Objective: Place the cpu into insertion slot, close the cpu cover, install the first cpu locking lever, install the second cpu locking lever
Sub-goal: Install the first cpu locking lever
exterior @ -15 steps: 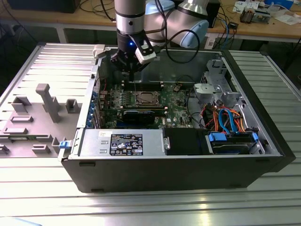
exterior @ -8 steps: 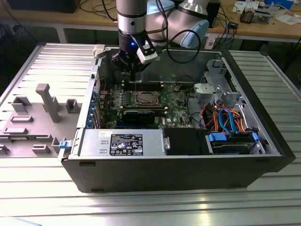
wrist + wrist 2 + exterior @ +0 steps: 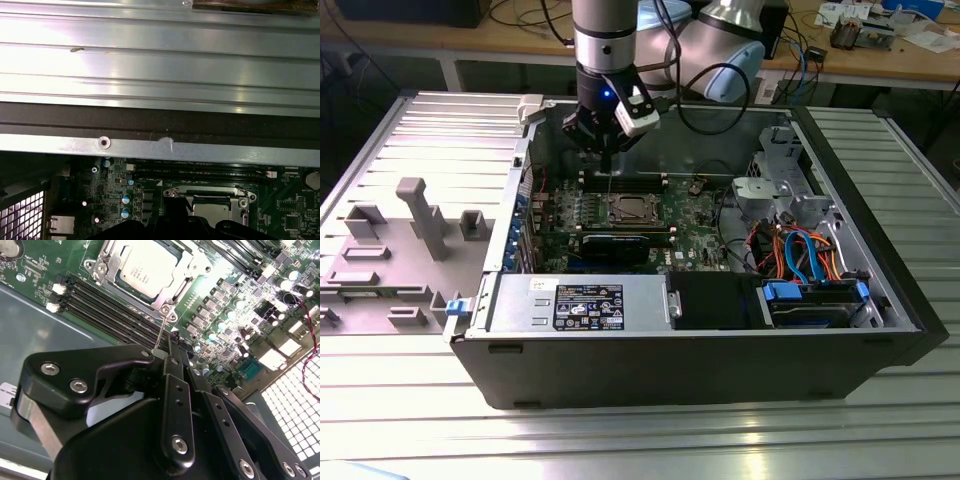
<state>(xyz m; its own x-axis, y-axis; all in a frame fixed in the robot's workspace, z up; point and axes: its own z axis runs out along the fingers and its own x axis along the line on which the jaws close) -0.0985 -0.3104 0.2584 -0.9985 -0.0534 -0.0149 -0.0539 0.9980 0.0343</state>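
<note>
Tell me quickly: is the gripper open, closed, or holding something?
Gripper: closed on the thin cpu locking lever, just above the seated cpu.

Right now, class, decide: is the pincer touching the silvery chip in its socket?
Apart. In the second wrist view the pincer sits clear of the chip, with black memory slots showing between them.

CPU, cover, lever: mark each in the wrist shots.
CPU [image 3: 147,267], second wrist view, middle of its metal face.
cover [image 3: 184,277], second wrist view, frame side beside the CPU.
lever [image 3: 161,327], second wrist view, mid-rod.
</note>
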